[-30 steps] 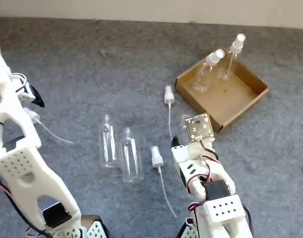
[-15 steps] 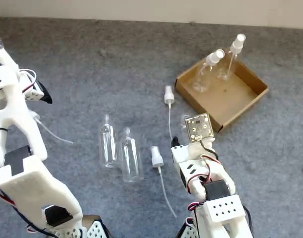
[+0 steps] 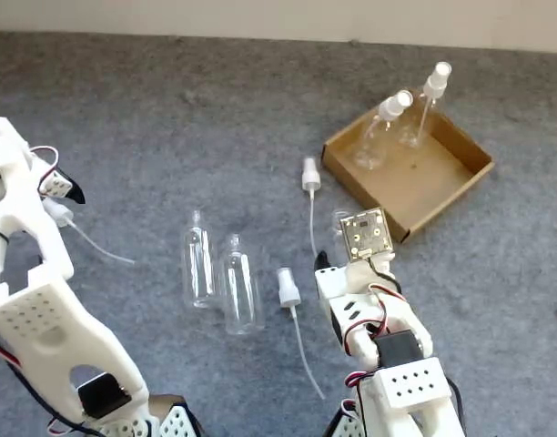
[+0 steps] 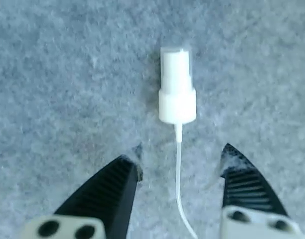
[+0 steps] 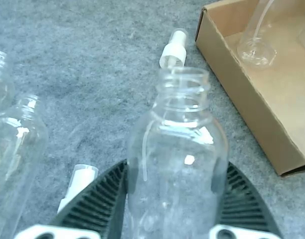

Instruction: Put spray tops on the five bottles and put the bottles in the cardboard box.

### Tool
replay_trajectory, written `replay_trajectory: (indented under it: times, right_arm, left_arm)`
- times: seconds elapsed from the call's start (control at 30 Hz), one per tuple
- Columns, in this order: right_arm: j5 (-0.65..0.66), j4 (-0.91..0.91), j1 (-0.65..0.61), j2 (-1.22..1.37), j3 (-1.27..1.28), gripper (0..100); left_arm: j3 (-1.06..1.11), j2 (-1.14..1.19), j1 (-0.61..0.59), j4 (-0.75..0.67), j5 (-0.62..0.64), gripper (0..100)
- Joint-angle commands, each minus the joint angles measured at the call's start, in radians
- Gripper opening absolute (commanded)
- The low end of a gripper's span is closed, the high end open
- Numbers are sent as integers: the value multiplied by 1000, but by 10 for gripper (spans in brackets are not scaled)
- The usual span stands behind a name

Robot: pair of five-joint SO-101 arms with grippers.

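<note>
A shallow brown cardboard box (image 3: 427,180) sits on the grey, carpet-textured table (image 3: 169,118), and two clear plastic bottles already fitted with white spray tops (image 3: 377,135) stand inside it, upright on its floor. Just beside the box's corner nearest the arms, the right hand (image 5: 176,172) is closed on an uncapped clear plastic bottle (image 5: 177,124), held upright with its open neck upward. A loose white spray top with a long dip tube (image 3: 310,175) lies close to the box's side wall, and a second loose white spray top (image 3: 287,287) lies a little farther from the box. Farther off still, two bare clear bottles (image 3: 197,259) lie side by side, touching. Well apart from the box, across the table, the left hand (image 4: 182,153) hangs spread wide, gripping nothing, its two black fingers on either side of the thin tube of a third white spray top (image 4: 177,94) lying flat on the table.
</note>
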Motion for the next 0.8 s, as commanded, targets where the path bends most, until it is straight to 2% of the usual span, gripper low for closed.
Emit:
replay_trajectory:
  times: [0.0,0.23,0.5,0.77]
  right_arm:
    - [0,-21,-10,-18,-13,192]
    - [0,-21,-10,-18,-13,192]
    - [0,-21,-10,-18,-13,192]
    - [0,-21,-10,-18,-13,192]
  left_arm:
    - [-13,2,-25,-71,14,207]
    - [-13,54,-27,-132,74,207]
    - [-13,119,-33,-219,75,207]
    - [-10,131,-25,-230,75,204]
